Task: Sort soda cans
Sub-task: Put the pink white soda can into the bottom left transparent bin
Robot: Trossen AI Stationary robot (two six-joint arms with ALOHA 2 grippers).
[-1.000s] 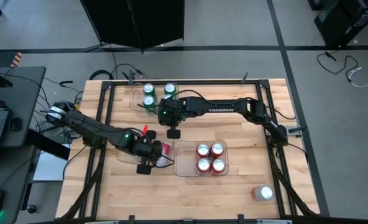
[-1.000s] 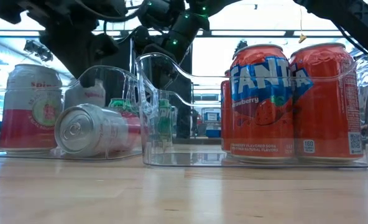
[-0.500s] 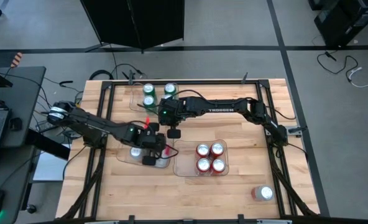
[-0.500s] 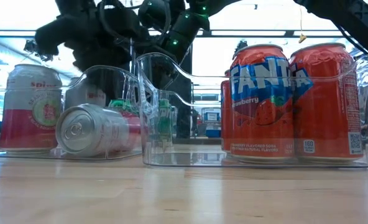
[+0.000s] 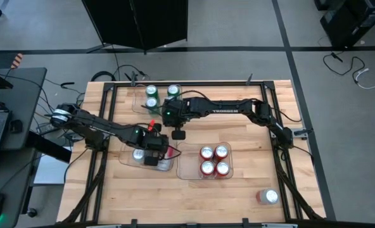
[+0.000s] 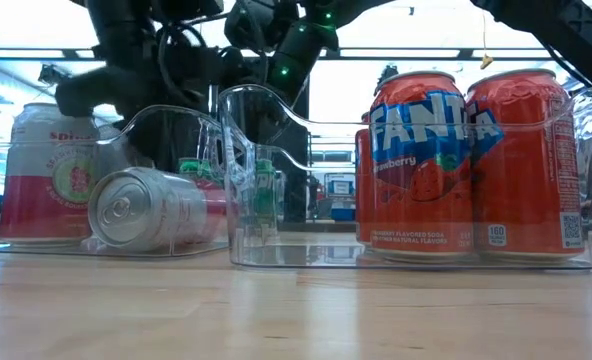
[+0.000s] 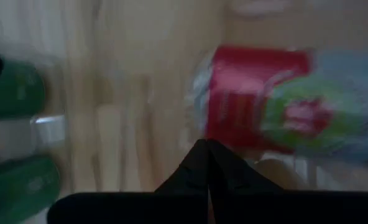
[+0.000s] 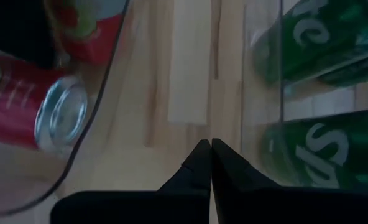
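High view shows the left claw point(image 5: 151, 154) hanging over the clear tray point(image 5: 129, 161) at the near-left of the tabletop point(image 5: 238, 190), its fingers pressed together with nothing between them. Directly under it stand the silver-white cans; one top point(image 5: 138, 154) shows just beside the claw, and in the low view another of that kind lies tipped on its side point(image 6: 146, 208) in the same tray, next to an upright one point(image 6: 48, 172). My reading is that the claw is there to deal with that toppled can, since a can lying down takes up room meant for its neighbours.

The right claw point(image 5: 177, 133), also fully closed and empty, hovers between the trays. Beyond it, at the far edge, sits the tray of green cans point(image 5: 152, 96); three tops are plain, and the arm may hide a fourth. Just to its near-right side the four red cans point(image 5: 214, 159) stand upright in a square inside their own tray point(image 5: 186, 166), which looks finished: grouping by colour, one tray each, seems to be the scheme.

One last silver-white can point(image 5: 270, 197) stands alone, well apart from both claws, at the near-right corner of the tabletop. It probably belongs in the left tray, so the sort appears nearly done but not complete.
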